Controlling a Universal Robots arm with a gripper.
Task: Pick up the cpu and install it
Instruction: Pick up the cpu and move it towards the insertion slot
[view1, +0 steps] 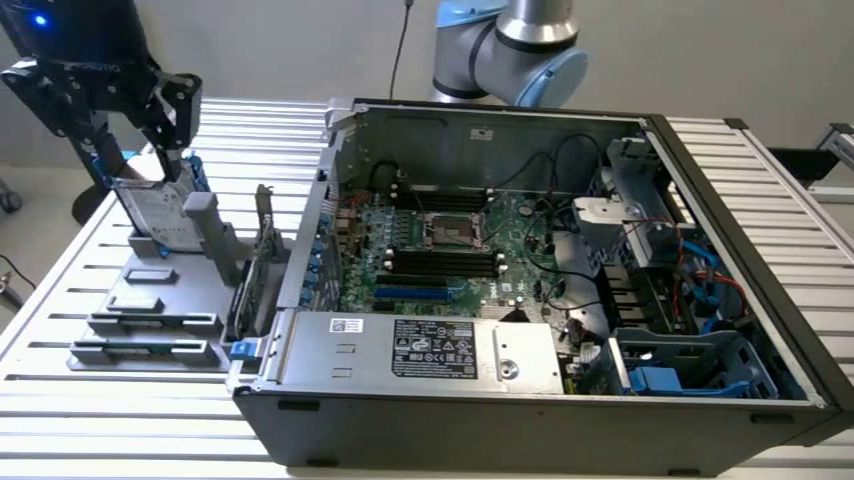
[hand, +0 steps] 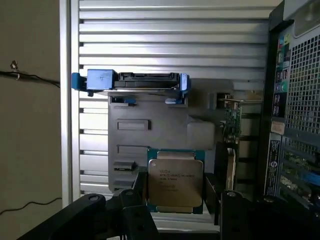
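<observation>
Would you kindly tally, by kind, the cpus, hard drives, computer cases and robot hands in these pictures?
cpu: 1
hard drive: 1
computer case: 1
hand: 1
Total: 4

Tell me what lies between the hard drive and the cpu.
In the wrist view, just the bare surface of the grey holder block separates the hard drive from the cpu.

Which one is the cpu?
Look beside the open computer case, between the gripper's fingers, above the grey holder block. Near the blue-railed hard drive is the cpu: a small flat silver square with tiny writing, much smaller than the drive.
</observation>
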